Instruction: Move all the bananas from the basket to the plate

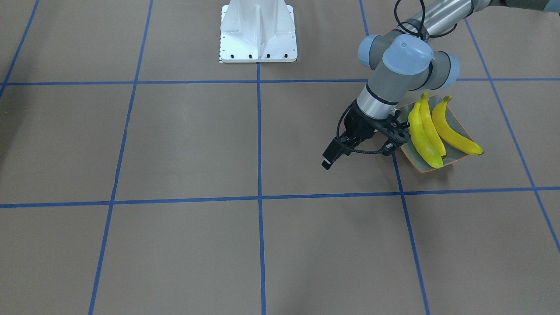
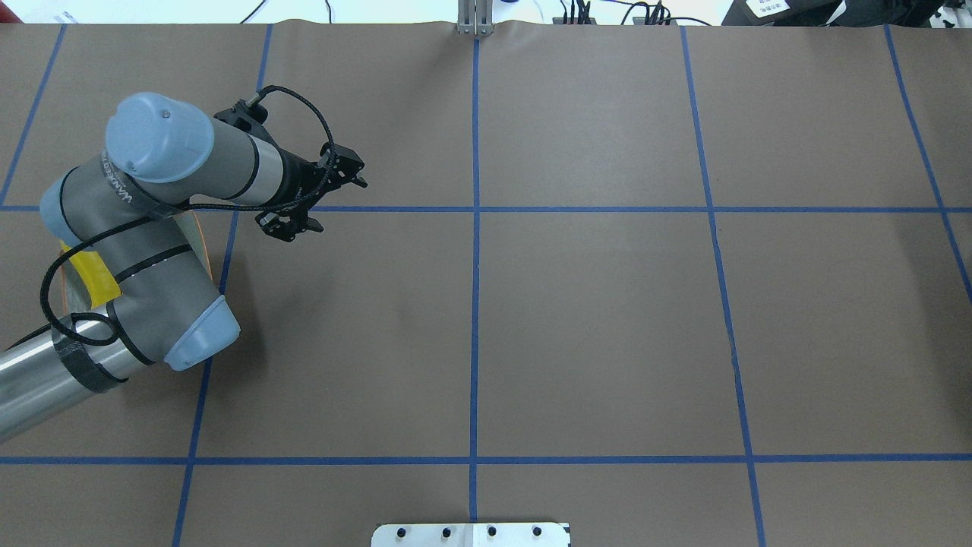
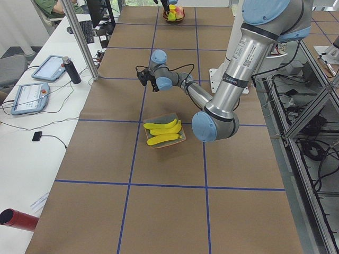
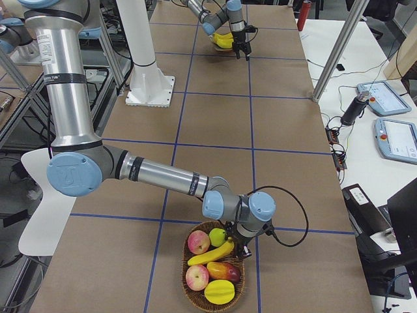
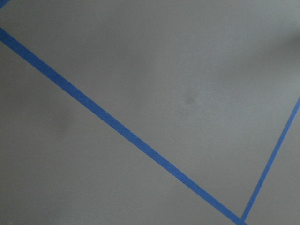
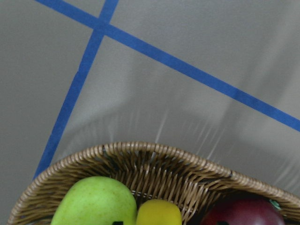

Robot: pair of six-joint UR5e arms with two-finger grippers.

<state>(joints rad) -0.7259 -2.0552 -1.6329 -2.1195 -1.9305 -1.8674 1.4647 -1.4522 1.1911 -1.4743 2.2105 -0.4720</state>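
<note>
As I read it, your job now is the last pick. Three bananas [image 1: 426, 131] already lie side by side on the plate [image 1: 413, 161] at the left end of the desk [image 1: 218, 144]. One banana [image 4: 212, 252] lies across the basket [image 4: 189, 290] at the right end, well apart from them. The right claw [image 4: 242, 253] hangs just over the basket's rim by that banana's raised end. Its fingers are partly apart; make sure they are spread before you go down. The wrist view shows a green fruit [image 6: 96, 201], a yellow end [image 6: 158, 213] and a red fruit [image 6: 243, 213] packed close behind the rim, so there is little room at that end. Bring the claw further in over the basket and turn it so the fingers straddle the banana across its width near the middle, then lower slowly. A grip at the tip would likely let it swing or slip, and a finger landing on the apples [image 4: 197, 242] beside it could shove the basket. Lift straight up until you are clear of the rim. The left claw [image 1: 396, 142] hangs beside the plate, fingers apart and holding nothing; keep it off the dish so the fourth has room.
</note>
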